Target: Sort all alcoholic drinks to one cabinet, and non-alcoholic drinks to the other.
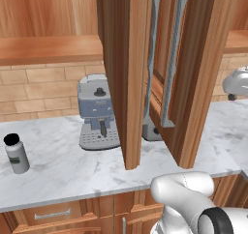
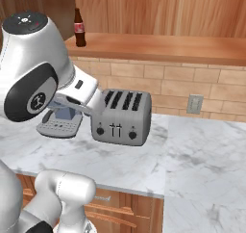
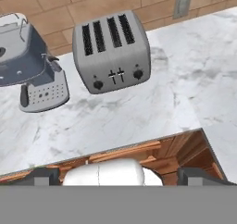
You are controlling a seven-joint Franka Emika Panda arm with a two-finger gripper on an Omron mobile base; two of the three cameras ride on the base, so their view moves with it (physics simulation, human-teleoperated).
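A small dark cola bottle with a red label, the non-alcoholic drink, stands upright on the wooden cabinet shelf above the brick wall, at the top left of the right base view. Two open cabinet doors of reddish-brown wood hang close in front of the left base camera, and they have long grey handles. My gripper is open and holds nothing. It hovers over the counter's front edge and looks down at the toaster. The alcoholic drinks are out of view.
A grey toaster and a blue-grey coffee machine stand on the white marble counter. A short grey black-capped bottle stands at the counter's left. A wall outlet is on the brick wall, with drawers below.
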